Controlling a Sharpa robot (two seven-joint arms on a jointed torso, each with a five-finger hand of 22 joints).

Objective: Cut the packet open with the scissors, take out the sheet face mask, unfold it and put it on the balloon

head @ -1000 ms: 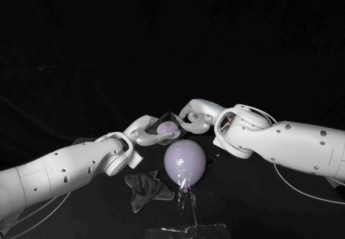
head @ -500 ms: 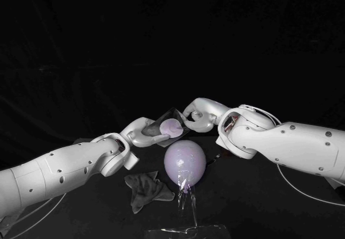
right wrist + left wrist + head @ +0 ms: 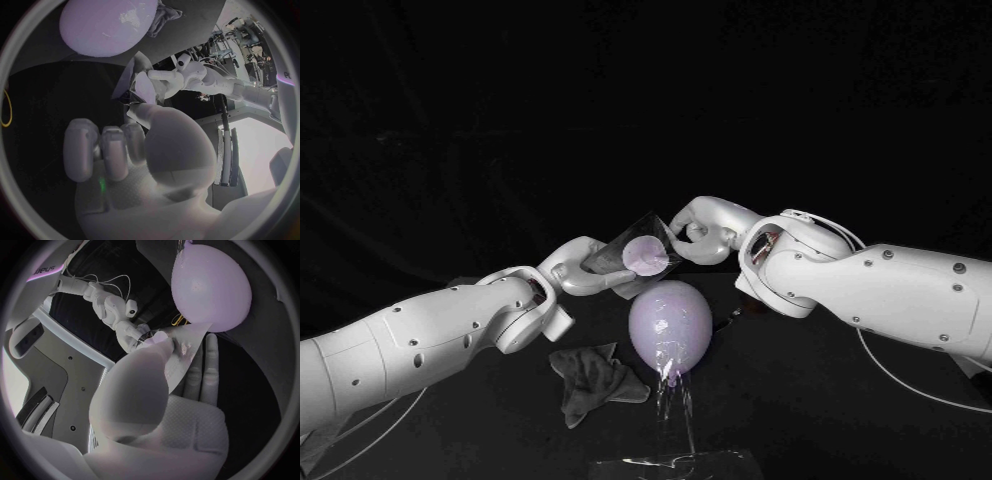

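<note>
balloon [image 3: 671, 318] 1 | packet [image 3: 629, 257] 1 | crumpled grey cloth [image 3: 596, 380] 1

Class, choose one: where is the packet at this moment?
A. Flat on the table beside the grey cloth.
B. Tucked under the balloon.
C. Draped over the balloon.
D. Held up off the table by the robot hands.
D: the left robot hand and right robot hand both grip the packet, raised near the balloon.
</note>
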